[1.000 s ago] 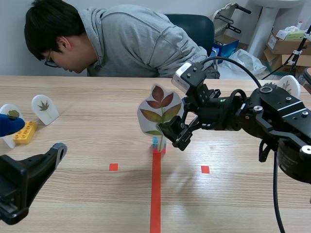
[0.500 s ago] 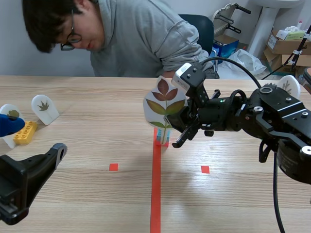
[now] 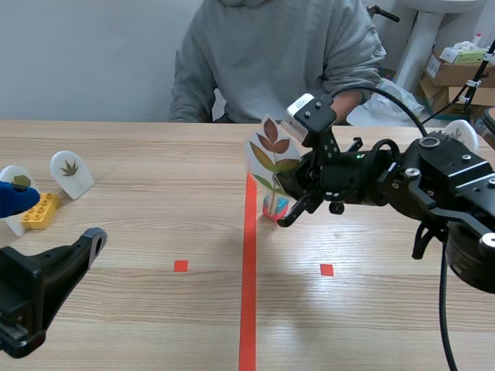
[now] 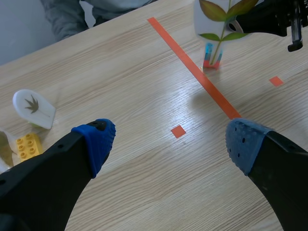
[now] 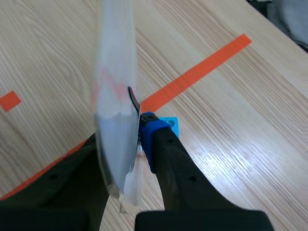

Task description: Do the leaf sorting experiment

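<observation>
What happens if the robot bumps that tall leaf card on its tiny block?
It would probably tip easily: the leaf card is tall and wide, but its block base is tiny. Seen edge-on in the right gripper, it looks very thin, so it is likely light and slightly bendy.

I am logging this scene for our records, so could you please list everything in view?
Large leaf card: one, white with red, yellow and green leaves, beside the tape line.
Base block: one, blue and red, under that card.
Small leaf cards: two, white, table's left.
Far leaf card: one, white, behind the right arm.
Yellow brick: one, by the small cards.
Cardboard boxes: several, brown, background right.
Table: one, light wood.
Person: one, grey sweatshirt, across the table.
Left gripper: one, black, blue pads, open, low left.
Right gripper: one, black, shut on the large leaf card.
</observation>
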`<state>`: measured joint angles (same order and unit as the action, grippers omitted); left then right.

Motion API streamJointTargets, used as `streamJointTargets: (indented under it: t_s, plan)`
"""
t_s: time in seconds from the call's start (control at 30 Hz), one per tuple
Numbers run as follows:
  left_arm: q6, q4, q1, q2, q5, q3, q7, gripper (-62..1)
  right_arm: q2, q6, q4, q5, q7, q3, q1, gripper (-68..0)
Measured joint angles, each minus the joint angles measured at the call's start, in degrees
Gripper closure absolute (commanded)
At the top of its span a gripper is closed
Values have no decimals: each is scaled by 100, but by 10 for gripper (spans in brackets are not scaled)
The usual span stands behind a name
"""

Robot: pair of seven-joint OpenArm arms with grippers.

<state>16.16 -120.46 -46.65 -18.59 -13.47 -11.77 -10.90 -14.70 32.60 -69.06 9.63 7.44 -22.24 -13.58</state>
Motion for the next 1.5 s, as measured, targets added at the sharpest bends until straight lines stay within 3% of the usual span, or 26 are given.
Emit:
streamJointTargets:
  t_s: [0.17, 0.3, 0.5, 0.7, 0.83, 1.13, 1.3, 1.5]
  plan:
    - [4, 0, 0, 0, 0, 0, -2, -497, -232, -192, -1241, 101, 319, 498, 745, -17]
    - [7, 0, 0, 0, 0, 0, -2, -497, -330, -299, -1954, 503, 636, 1049, 1425, -18]
    - [13, 0, 0, 0, 0, 0, -2, -497, -341, -297, -2057, 691, 708, 2079, 2271, -17]
    - [13, 0, 0, 0, 0, 0, -2, -497, -341, -302, -1978, 686, 699, 3032, 2490, -17]
    - [13, 0, 0, 0, 0, 0, -2, -497, -365, -302, -1672, 621, 562, 3429, 2328, -17]
    - [15, 0, 0, 0, 0, 0, -4, -497, -645, -317, 264, 579, 177, 3412, 1200, -17]
    - [13, 0, 0, 0, 0, 0, -7, -497, -675, -608, 769, 363, -4, 3412, 778, -17]
    - [15, 0, 0, 0, 0, 0, -26, -497, -675, -979, 907, 13, -160, 3412, 664, -17]
